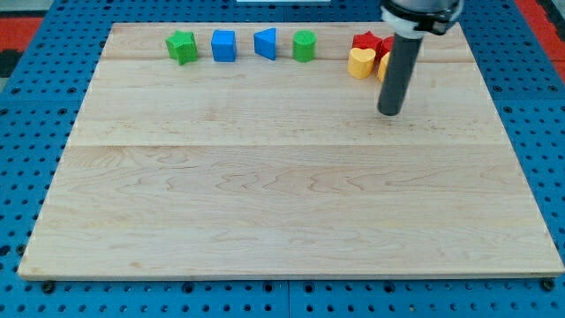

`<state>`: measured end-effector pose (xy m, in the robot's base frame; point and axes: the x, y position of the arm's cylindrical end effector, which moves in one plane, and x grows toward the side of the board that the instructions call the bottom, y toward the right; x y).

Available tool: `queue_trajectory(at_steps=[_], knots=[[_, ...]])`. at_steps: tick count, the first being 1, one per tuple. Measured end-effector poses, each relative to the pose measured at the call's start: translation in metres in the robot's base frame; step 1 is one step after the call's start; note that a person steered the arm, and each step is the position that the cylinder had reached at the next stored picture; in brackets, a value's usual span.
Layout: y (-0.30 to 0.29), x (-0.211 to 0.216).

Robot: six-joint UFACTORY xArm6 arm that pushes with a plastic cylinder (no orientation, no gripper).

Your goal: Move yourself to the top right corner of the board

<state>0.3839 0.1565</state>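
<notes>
Item, worktop [282, 203]: a pale wooden board of jointed planks with visible grain, laid on a blue perforated base [26, 132] seen at the frame's edges. Item, along the upper edge, listed left to right: a green star-like block [182, 47]; a blue cube-like block [223, 45]; a blue wedge-shaped block [266, 43]; a green rounded block [304, 45]; all are matte, solid-coloured, hard-edged pieces, set apart from one another in a row. Item, upper right of centre: a red star-like block [366, 41] with a yellow heart-shaped block [360, 63] touching it below; further red and yellow pieces behind the rod are mostly hidden and their shapes cannot be told. Item, my tip [389, 112]: the end of a smooth dark cylindrical rod, placed just below and to the right of the red-and-yellow cluster, apart from the yellow heart. No gripper is fitted, so no released or clenched state can be reported. The task's target, the board's top right corner [448, 28], lies up and to the right of the tip and appears unoccupied. Risk, as judged: were the tip carried straight upward before rightward, the hidden pieces behind the rod might be struck and shoved off the upper edge; a rightward start is judged safer. Overrunning the board's edge is a second hazard.
</notes>
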Motion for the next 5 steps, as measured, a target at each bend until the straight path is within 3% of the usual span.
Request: queue_trajectory(at_steps=[2,5], knots=[[0.052,0.000],[0.083,-0.114]])
